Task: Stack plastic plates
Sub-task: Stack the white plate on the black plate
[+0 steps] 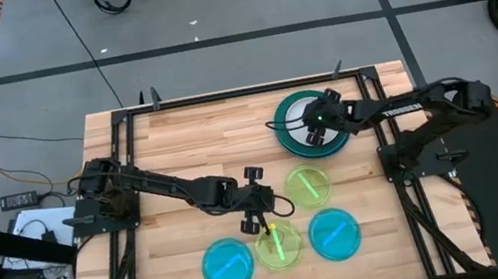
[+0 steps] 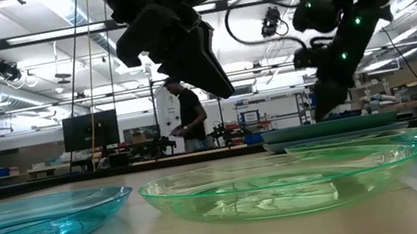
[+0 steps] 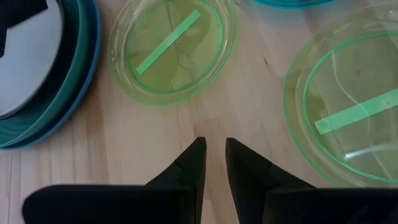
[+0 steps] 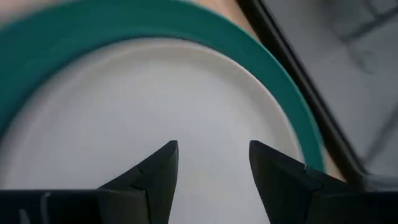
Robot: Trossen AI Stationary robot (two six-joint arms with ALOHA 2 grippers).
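A stack of plates (image 1: 310, 124) sits near the table's far right: a white plate (image 4: 155, 106) on top, a teal rim (image 4: 93, 31) around it and a blue edge (image 3: 94, 50) beneath. A black cable shows as a dark loop in the high view. My right gripper (image 1: 320, 126) hovers open over the white plate (image 4: 213, 155). Two lime plates (image 1: 307, 187) (image 1: 278, 246) and two cyan plates (image 1: 227, 265) (image 1: 334, 234) lie flat on the wood. My left gripper (image 1: 255, 222) hangs over bare wood between the lime plates (image 3: 213, 149), with a narrow gap between its fingers.
A black metal frame (image 1: 221, 94) runs along the table's edges. In the low view the small plates (image 2: 280, 182) fill the near table, and a person (image 2: 189, 116) stands far off in the room. Bare wood (image 1: 188, 139) lies left of the stack.
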